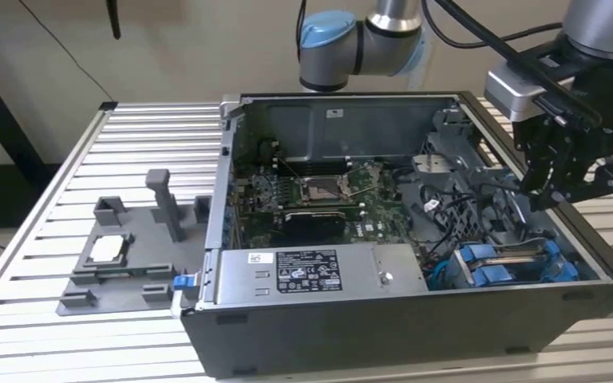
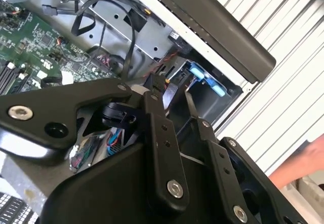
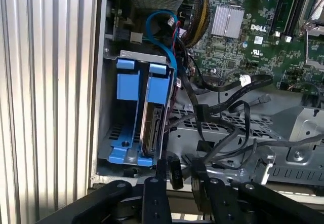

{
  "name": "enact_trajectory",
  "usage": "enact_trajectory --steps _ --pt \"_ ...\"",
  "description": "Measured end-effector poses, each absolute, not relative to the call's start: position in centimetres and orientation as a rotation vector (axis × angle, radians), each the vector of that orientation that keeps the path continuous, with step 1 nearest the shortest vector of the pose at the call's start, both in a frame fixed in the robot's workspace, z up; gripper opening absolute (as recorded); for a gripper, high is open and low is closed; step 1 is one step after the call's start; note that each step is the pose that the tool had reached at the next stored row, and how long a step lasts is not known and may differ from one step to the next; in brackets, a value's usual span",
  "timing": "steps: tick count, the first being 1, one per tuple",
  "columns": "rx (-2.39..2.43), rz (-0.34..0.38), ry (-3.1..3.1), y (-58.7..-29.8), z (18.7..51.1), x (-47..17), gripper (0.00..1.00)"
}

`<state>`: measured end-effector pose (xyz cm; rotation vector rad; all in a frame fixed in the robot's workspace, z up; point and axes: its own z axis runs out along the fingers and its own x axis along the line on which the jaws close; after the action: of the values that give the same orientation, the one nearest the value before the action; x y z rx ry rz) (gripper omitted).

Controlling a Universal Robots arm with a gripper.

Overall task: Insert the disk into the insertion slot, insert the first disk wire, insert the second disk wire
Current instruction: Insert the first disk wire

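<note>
The disk (image 3: 152,127) stands on edge in its blue carrier (image 3: 132,89), seated inside the insertion slot (image 3: 134,56), the drive cage at the case's front corner on the exterior view's right (image 1: 583,267). The disk's blue carrier (image 1: 509,263) also shows there, and in the second wrist view (image 2: 205,79). My gripper (image 1: 546,195) hovers above the case's side wall, just beside the cage. In both wrist views its fingers are close together, with a small black wire connector (image 3: 175,174) between them, but the gripper (image 3: 177,169) (image 2: 171,95) is still part open around that disk wire.
Loose black cables (image 3: 223,107) lie over the perforated metal bay beside the cage. The motherboard (image 1: 318,191) fills the case floor, and the grey power-supply box (image 1: 306,271) sits at the front. A grey fixture tray (image 1: 115,263) stands on the slatted table. A person's hand (image 2: 298,165) is near the case.
</note>
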<state>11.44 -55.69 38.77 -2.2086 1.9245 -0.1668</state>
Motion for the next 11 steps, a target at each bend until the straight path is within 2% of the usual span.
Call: enact_trajectory --steps 3,5,8,11 --pt "-2.214 -0.173 1.920 -55.67 38.78 11.37 0.31" --pt "-2.222 -0.183 1.922 -55.67 38.77 11.33 0.19" --pt "-2.231 -0.192 1.924 -55.68 38.75 11.34 0.19" --pt "-2.251 -0.165 1.942 -55.73 38.71 11.53 0.19"
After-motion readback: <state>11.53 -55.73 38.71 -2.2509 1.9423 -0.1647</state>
